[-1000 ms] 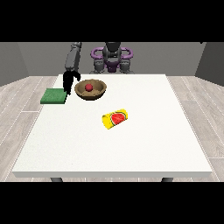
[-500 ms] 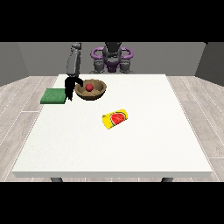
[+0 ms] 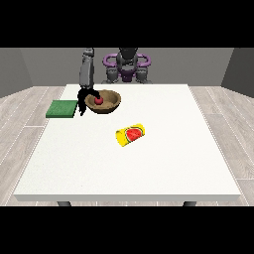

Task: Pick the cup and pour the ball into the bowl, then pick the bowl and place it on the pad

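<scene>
White table [image 3: 149, 163] filling most of the front view, broad and pale, with wood-plank floor [image 3: 25, 106] around it on both sides. Behind the far edge, small at the top, the robot's torso [image 3: 128, 62] in grey and purple. Down from its shoulder at the view's left, a grey arm [image 3: 87, 72] hanging over the far left part of the table. Next in size, flat green pad [image 3: 62, 108] at the table's left edge, far side, just left of the hand and bowl. Brown wooden bowl [image 3: 104, 102] upright beside the pad, close but apart from it, in the far left quarter of the table. Nearer the camera and toward the middle, well apart from the bowl, yellow cup [image 3: 130, 134] with a watermelon picture, lying on its side, mouth not clearly shown. Black hand at the view's left [image 3: 84, 99] at the bowl's left rim, between bowl and pad, thumb or a finger reaching over the rim toward the inside, other fingers pointing down outside the wall; looks curled about the rim, though too small to be sure of contact. Smallest of all, red ball [image 3: 99, 99] resting inside the bowl, near its left side, just beside the hand. Other hand not visible anywhere over the table.
</scene>
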Controlling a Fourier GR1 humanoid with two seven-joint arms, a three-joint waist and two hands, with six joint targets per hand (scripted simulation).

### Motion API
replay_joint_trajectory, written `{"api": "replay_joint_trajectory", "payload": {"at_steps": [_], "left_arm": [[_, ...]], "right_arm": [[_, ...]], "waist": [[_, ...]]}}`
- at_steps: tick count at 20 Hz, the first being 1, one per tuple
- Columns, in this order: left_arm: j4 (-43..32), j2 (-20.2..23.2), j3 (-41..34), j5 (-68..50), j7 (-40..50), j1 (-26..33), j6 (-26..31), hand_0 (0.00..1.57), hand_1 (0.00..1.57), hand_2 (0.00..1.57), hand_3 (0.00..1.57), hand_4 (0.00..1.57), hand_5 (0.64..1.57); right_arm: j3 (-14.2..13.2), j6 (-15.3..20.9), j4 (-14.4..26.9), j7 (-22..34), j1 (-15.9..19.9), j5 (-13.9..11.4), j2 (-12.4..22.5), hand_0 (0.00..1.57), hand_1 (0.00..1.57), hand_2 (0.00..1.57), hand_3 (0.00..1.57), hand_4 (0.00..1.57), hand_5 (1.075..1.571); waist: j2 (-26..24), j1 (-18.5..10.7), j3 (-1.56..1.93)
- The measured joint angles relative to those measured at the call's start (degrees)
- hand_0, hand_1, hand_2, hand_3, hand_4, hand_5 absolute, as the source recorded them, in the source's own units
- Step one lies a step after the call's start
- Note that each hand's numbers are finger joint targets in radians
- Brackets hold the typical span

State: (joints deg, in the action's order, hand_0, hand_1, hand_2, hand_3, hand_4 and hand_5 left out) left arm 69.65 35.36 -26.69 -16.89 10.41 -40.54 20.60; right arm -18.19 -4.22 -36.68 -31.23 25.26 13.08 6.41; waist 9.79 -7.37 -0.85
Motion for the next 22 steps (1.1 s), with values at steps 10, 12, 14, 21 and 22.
{"api": "replay_joint_trajectory", "payload": {"at_steps": [10, 12, 14, 21, 22], "left_arm": [[1.14, 2.21, -1.40, -3.21, 0.93, -1.12, 1.91, 0.00, 0.00, 0.00, 0.00, 1.09, 1.514], [1.19, 2.48, -1.66, -3.85, 1.35, -1.46, 2.08, 0.00, 0.00, 0.00, 0.00, 1.13, 1.517], [0.76, 2.80, -1.95, -4.21, 1.26, -1.58, 2.40, 0.00, 0.00, 0.00, 0.00, 1.16, 1.527], [-3.20, 3.35, -2.63, -3.61, 0.61, 0.93, 3.08, 0.00, 0.00, 0.00, 0.00, 1.20, 1.534], [-4.31, 3.80, -3.12, -3.46, 0.07, 1.47, 3.30, 0.00, 0.00, 0.00, 0.00, 1.20, 1.539]], "right_arm": [[-0.81, 8.48, -0.84, -0.06, -2.19, -1.62, 2.74, 1.57, 1.57, 1.57, 1.53, 0.93, 1.511], [-0.37, 9.55, -1.49, -0.34, -2.82, -2.01, 2.94, 1.57, 1.57, 1.57, 1.42, 0.95, 1.530], [0.07, 11.24, -2.60, 0.65, -3.29, -2.18, 3.02, 1.57, 1.57, 1.57, 1.29, 0.99, 1.542], [4.31, 15.27, -5.13, 15.58, -2.73, -5.01, 6.89, 1.57, 1.57, 1.57, 1.04, 1.03, 1.556], [4.69, 15.49, -5.44, 18.42, -2.25, -5.71, 8.84, 1.57, 1.57, 1.57, 1.03, 1.04, 1.558]], "waist": [[1.71, -2.86, -1.17], [1.78, -3.34, -1.06], [1.82, -3.62, -0.89], [-1.79, -1.83, 0.62], [-2.00, -0.91, 0.61]]}}
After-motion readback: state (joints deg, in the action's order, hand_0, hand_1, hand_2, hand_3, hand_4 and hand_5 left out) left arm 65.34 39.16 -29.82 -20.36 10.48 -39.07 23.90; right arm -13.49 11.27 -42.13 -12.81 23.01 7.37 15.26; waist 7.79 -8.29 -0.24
